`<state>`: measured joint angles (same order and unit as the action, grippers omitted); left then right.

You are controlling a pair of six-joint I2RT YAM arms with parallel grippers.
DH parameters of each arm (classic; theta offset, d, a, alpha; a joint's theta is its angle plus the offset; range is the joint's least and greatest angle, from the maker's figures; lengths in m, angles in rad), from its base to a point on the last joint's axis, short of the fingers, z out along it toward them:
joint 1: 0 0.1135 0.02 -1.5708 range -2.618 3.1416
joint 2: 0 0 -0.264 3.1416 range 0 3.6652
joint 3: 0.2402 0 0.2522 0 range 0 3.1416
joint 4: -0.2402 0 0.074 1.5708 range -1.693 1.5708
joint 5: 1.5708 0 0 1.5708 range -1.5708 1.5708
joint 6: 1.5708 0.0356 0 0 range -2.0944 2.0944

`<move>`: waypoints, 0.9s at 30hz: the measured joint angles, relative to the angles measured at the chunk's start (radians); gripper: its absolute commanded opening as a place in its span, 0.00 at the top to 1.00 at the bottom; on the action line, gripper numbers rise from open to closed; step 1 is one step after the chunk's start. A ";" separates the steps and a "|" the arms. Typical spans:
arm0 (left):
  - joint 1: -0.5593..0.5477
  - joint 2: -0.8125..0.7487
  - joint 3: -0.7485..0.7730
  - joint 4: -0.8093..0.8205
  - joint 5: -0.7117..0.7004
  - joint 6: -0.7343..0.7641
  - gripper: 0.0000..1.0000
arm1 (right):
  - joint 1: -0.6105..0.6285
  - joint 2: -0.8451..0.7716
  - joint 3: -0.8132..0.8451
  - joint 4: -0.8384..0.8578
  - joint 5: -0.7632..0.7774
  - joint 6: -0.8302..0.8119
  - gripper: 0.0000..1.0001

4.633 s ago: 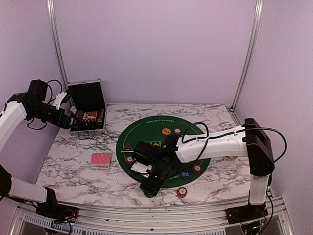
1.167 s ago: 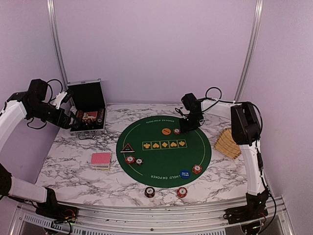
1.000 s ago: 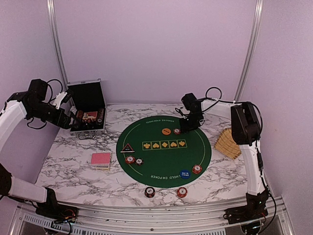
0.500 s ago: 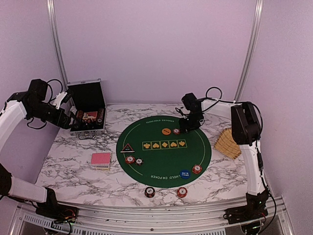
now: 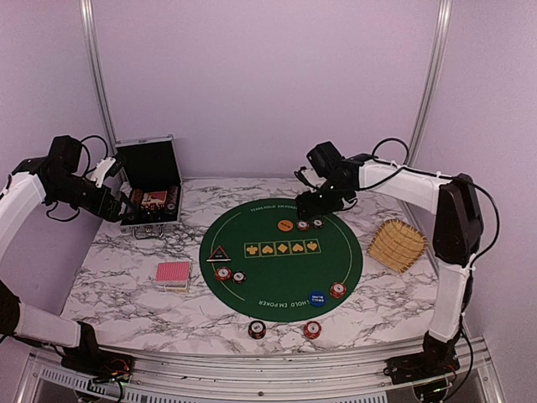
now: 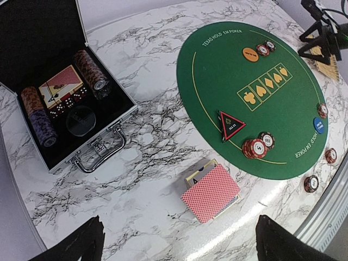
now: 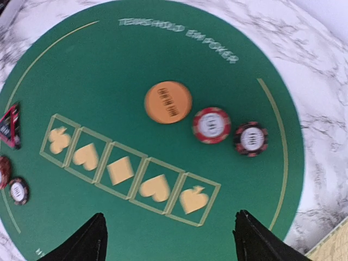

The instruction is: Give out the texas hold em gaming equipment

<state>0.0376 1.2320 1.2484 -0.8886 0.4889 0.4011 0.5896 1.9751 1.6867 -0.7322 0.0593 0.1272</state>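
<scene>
2 poker chips, the redder chip [image 7: 212,125] and the darker chip [image 7: 251,138], lie flat and nearly touching by the far edge of the green mat [image 7: 109,70], just right of the orange button [image 7: 168,102]. My right gripper [image 7: 170,215] hangs above them, its fingers [image 7: 89,239] well apart with nothing between them. My left gripper [image 6: 179,220] is spread as wide as it goes, also empty, over the worktop's left side near the open case [image 6: 103,147], which holds rows of chips. The card deck [image 6: 211,193] sits on the worktop [image 6: 147,81] just left of the mat. The black triangular marker [image 6: 230,124] lies inside the mat's left edge with a chip pile [image 6: 254,147] beside it. The blue button [image 5: 316,297] is at the mat's near-right edge, and 2 small stacks of chips [image 5: 257,329] rest by the worktop's near edge. I judge the chips to be light, hard and thin, with smooth rims that could squirt out of a skewed pinch. I would come straight down and close across the full width of 1 chip at its rim. The deck looks slippery and likely to fan apart, so I would clamp the whole stack across its short sides.
</scene>
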 measured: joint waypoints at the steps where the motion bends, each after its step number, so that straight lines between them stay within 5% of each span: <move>1: 0.000 0.000 0.000 0.000 0.000 0.002 0.01 | 0.047 -0.031 -0.035 0.004 -0.001 -0.001 0.16; 11: 0.000 0.000 0.000 -0.006 0.001 0.008 0.01 | 0.471 -0.098 -0.208 -0.055 -0.120 -0.005 0.05; 27: 0.000 -0.010 0.000 -0.018 0.000 0.008 0.01 | 0.598 -0.010 -0.211 -0.072 -0.223 -0.033 0.11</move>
<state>0.0376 1.2224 1.2480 -0.9066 0.4892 0.4091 1.1877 1.9652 1.4754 -0.8047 -0.1635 0.0940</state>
